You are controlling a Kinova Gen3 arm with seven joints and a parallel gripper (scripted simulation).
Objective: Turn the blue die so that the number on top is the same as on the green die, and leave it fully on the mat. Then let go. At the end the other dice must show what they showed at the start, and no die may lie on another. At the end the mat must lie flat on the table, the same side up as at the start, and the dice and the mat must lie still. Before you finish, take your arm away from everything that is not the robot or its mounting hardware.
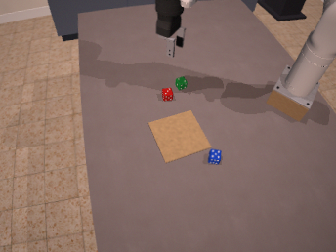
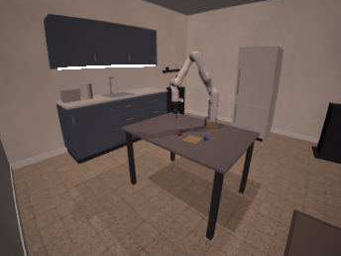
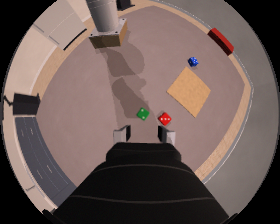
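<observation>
The blue die point(image 1: 214, 156) lies on the table just off the near right corner of the tan mat point(image 1: 179, 135), touching or almost touching its edge. The green die point(image 1: 181, 83) and the red die point(image 1: 167, 94) lie side by side beyond the mat's far edge. My gripper point(image 1: 174, 48) is open and empty, hanging well above the table behind the green and red dice. In the wrist view the green die point(image 3: 143, 113) and red die point(image 3: 165, 118) lie just ahead of my fingers, with the mat point(image 3: 189, 91) and blue die point(image 3: 193, 62) farther off.
The arm's base block point(image 1: 289, 103) stands on the table at the right edge. The table's left edge point(image 1: 83, 129) drops to the tiled floor. A dark counter runs behind the table's far end.
</observation>
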